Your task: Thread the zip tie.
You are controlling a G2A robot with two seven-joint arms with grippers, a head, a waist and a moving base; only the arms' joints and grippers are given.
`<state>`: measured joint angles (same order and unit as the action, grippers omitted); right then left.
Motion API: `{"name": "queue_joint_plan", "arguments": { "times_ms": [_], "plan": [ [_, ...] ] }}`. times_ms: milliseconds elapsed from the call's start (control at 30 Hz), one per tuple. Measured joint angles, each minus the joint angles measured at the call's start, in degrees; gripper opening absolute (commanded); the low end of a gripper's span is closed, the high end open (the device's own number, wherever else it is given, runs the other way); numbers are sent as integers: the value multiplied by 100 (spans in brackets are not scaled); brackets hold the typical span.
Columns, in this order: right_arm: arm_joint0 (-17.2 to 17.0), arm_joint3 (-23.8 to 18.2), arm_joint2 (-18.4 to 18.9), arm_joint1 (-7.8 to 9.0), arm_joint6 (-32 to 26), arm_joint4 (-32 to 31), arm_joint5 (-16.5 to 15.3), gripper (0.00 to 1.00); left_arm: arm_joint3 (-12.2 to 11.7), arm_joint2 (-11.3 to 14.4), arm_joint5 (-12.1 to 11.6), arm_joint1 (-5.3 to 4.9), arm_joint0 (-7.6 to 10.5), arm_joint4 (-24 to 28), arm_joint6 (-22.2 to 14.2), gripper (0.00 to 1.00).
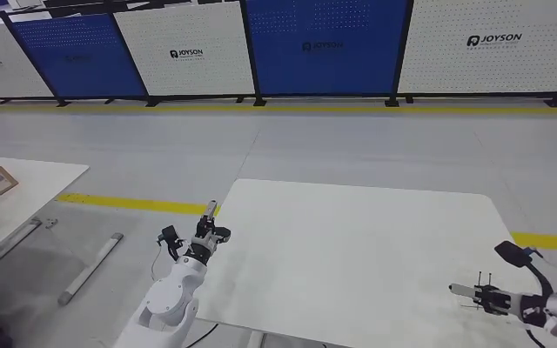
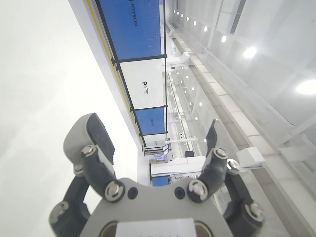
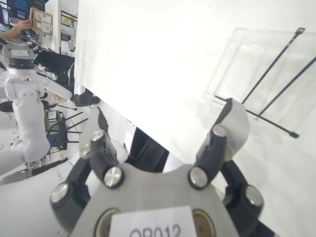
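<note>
Zip ties (image 3: 272,65) lie across a clear tray (image 3: 246,40) at the right of the frame, probably raised for easy pinching. The right hand (image 3: 164,110) and left hand (image 2: 155,127) are wide, empty.

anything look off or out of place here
Slightly: two zip ties lie parallel across the clear tray, while a third zip tie lies crosswise at its edge, its head out on the table.
</note>
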<state>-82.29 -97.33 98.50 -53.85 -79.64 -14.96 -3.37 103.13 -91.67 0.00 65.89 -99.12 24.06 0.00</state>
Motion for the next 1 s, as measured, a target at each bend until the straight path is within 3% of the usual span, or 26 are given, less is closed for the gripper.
{"name": "queue_joint_plan", "arguments": {
  "times_ms": [533,600,733,800,900,933,1000],
  "plan": [
    [-1,14,12,7,0,12,-10,100,0,0,0,0,0,0,0,100],
    [-42,219,212,64,0,187,-204,100,0,0,0,0,0,0,0,100],
    [-275,512,673,293,0,640,-735,100,0,0,0,0,0,0,0,100],
    [-375,476,604,425,0,861,-1013,100,0,0,0,0,0,0,0,100],
    [-370,615,380,763,0,1279,-1534,100,0,0,0,0,0,0,0,100],
    [-279,725,323,922,0,1303,-1523,100,0,0,0,0,0,0,0,100],
    [-175,784,227,1076,0,1286,-1324,100,0,0,0,0,0,0,0,100]
  ]
}}
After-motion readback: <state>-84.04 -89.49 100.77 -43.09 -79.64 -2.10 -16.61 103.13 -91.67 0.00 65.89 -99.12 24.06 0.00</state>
